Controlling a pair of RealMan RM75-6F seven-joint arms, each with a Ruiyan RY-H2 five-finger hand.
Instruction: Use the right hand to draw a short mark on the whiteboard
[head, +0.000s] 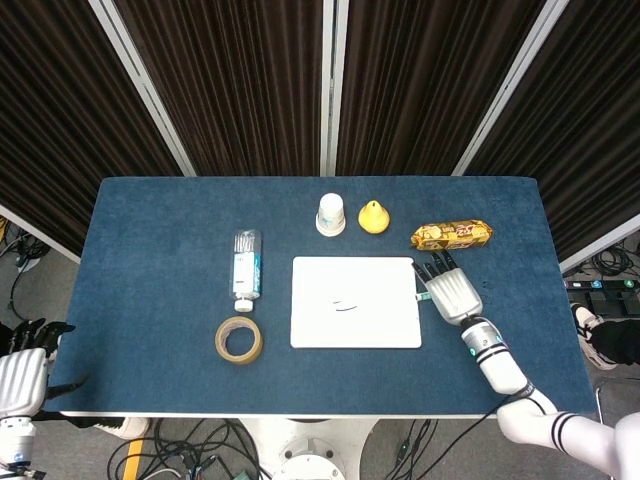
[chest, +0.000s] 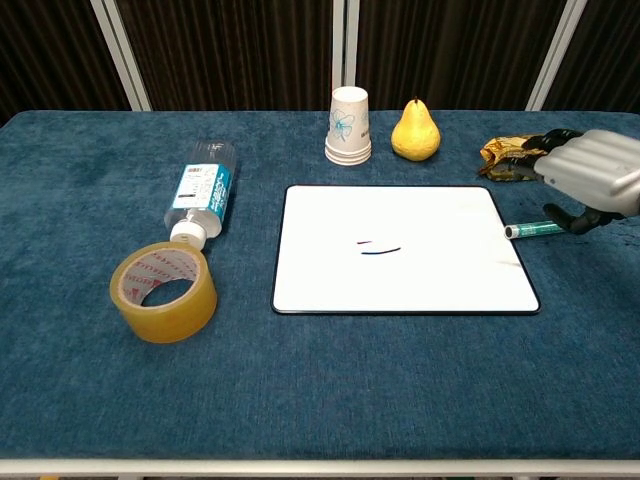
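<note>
The whiteboard (head: 355, 325) (chest: 420, 280) lies flat in the middle of the blue table, with a short dark mark (head: 345, 306) (chest: 380, 248) near its centre. A teal marker (chest: 530, 230) (head: 423, 296) lies on the cloth just off the board's right edge. My right hand (head: 452, 290) (chest: 590, 172) hovers palm-down over the marker's far end, fingers stretched out and apart, and does not grip it. Off the table's near left corner, my left hand (head: 20, 372) hangs with fingers apart and empty; only the head view shows it.
A snack packet (head: 452, 234) (chest: 510, 155) lies just behind my right hand. A pear (chest: 415, 130) and a stack of paper cups (chest: 349, 125) stand behind the board. Left of it lie a water bottle (chest: 203, 195) and a tape roll (chest: 163, 290).
</note>
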